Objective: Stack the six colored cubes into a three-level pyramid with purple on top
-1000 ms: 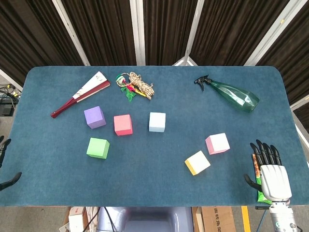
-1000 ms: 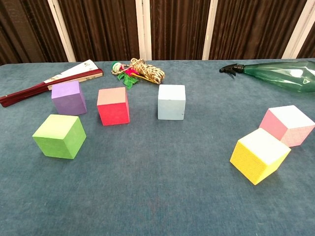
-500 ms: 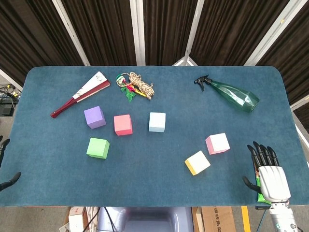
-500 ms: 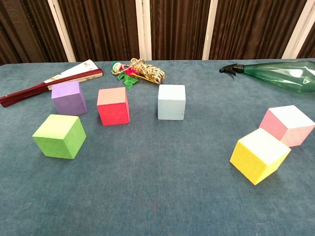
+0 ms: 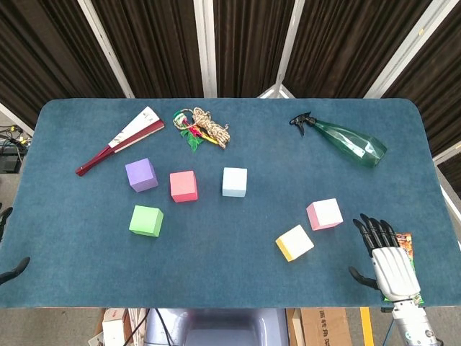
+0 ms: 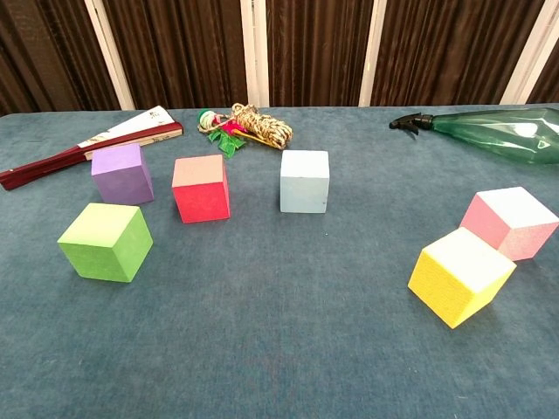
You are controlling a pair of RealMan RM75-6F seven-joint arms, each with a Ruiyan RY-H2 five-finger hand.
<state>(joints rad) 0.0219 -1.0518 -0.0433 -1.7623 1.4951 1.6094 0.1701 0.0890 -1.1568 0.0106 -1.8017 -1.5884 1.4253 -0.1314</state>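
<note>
Six cubes loose on the blue table [image 5: 238, 281].
Right hand [image 5: 385, 252] hovers near the pink cube [image 5: 324, 214], fingers spread, holding nothing; no legible writing anywhere.

A lab test booth: blue felt table [image 5: 238, 274] walled by dark curtains [image 5: 245, 43]

Table: blue felt table [image 5: 238, 281] is carrying everything.
Cubes: purple cube [image 5: 141, 175], red cube [image 5: 184, 186], light blue cube [image 5: 234, 182], green cube [image 5: 146, 220], yellow cube [image 5: 294, 242], pink cube [image 5: 324, 214] are lying singly.
Back edge: folded fan [image 5: 120, 140], rope bundle [image 5: 202, 127], green spray bottle [image 5: 342, 141] are lying.
</note>
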